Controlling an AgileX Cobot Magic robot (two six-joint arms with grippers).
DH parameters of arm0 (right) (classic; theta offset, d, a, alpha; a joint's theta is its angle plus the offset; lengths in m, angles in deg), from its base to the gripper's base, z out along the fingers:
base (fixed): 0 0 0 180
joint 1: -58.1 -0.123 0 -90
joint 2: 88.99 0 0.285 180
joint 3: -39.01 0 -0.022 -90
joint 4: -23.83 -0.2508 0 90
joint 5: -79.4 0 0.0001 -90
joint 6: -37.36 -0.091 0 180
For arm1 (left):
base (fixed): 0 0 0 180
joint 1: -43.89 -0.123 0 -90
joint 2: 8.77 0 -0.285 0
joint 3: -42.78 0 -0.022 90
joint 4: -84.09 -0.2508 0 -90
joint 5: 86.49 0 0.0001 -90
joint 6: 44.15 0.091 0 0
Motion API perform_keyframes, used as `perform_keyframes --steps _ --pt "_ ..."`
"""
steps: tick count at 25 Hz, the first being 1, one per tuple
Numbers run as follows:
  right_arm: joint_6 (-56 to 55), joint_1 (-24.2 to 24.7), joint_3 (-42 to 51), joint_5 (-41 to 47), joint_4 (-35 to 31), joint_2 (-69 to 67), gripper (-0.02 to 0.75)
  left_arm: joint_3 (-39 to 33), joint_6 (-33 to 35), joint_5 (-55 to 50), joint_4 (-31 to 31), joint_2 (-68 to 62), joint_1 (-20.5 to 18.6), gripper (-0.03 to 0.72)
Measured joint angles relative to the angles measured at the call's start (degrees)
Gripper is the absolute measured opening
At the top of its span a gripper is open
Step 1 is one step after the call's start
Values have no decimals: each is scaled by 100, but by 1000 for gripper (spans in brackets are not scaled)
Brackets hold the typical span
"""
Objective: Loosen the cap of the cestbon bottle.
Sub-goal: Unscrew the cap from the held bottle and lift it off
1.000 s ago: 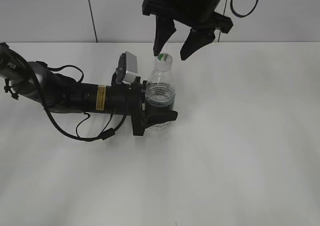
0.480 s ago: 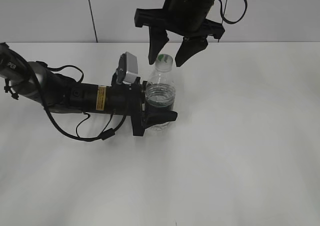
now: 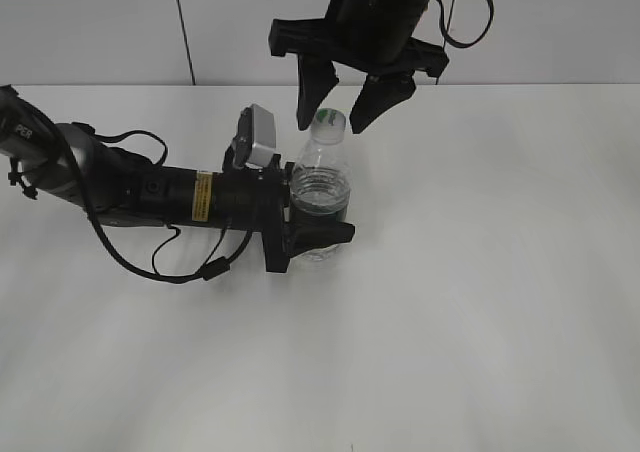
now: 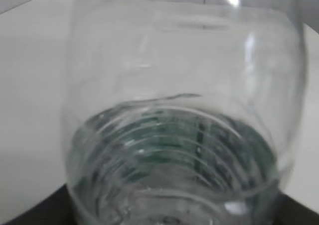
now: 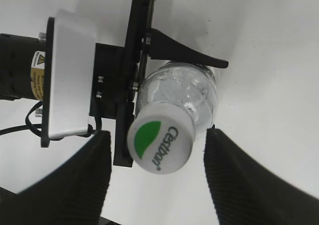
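Observation:
The cestbon bottle (image 3: pixel 321 187) stands upright on the white table, clear with a dark green label band; it fills the left wrist view (image 4: pixel 184 110). My left gripper (image 3: pixel 318 217) is shut on the bottle's lower body. The white cap (image 3: pixel 329 120) with a green mark sits on the neck; the right wrist view shows it from above (image 5: pixel 159 143). My right gripper (image 3: pixel 334 117) is open, its two fingers straddling the cap on either side without touching it (image 5: pixel 158 172).
The white table (image 3: pixel 480 302) spreads around the bottle. A grey wall with a dark vertical seam (image 3: pixel 182 27) stands behind. The left arm's cable (image 3: pixel 150 262) loops on the table at the left.
My right gripper moved left and down from a spot up and to the right of the cap until its open fingers straddle it; it has held still for the last half second. The left arm and bottle have not moved.

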Motion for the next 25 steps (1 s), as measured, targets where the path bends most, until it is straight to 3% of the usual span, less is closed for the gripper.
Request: perform_keyframes --steps 25 --pt "21 0 -4 0 23 -201 440 10 119 5 -106 0 0 412"
